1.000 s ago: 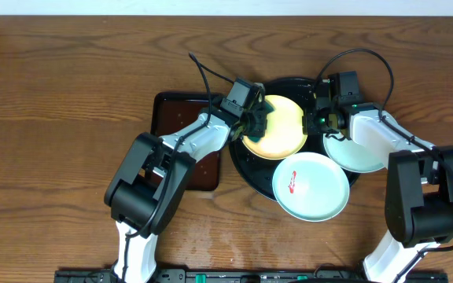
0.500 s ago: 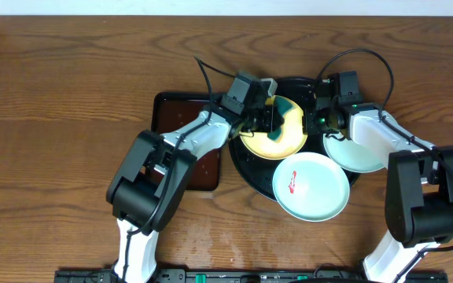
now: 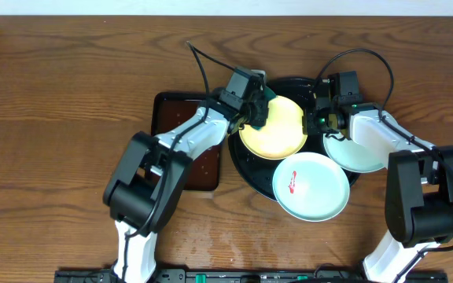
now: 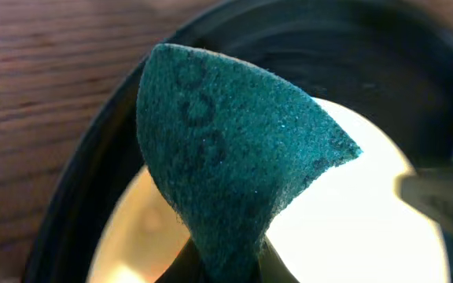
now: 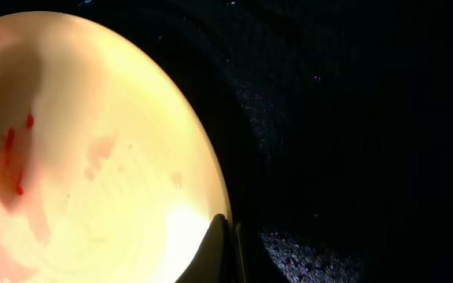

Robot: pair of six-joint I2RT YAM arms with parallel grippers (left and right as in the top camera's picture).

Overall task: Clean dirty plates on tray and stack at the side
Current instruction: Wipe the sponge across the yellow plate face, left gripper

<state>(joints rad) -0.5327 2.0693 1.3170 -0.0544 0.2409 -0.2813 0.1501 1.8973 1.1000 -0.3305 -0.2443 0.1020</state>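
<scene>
**Wooden table** point(image 3: 69, 79): brown plank top that carries everything below.

**Black tray** point(image 3: 246, 169): large, round and glossy with a raised rim, at centre-right of the table. It holds three plates, two of which overhang its rim.

**Brown tray** point(image 3: 171, 118): smaller, rectangular and dark, just beside the black tray's left edge. The left arm passes above it.

**Pale yellow plate** point(image 3: 281, 134): lies inside the black tray, toward the rear left. The right wrist view shows faint pink streaks and small red flecks on its surface.

**Smeared mint plate** point(image 3: 311, 186): at the tray's front, reaching out over the rim, with a red smear left of its centre.

**Second mint plate** point(image 3: 356, 157): at the tray's right side, overhanging the rim and partly covered by the right arm.

**Right gripper** point(image 5: 222, 236): its jaws are closed tight, pinching the yellow plate's right rim.

**Left gripper** point(image 3: 255, 110): at the yellow plate's rear-left edge, with its jaws narrowed onto a scouring pad.

**Scouring pad** point(image 4: 226, 149): dark green and folded, pinched at its lower end. It stands up over the yellow plate's edge.
</scene>
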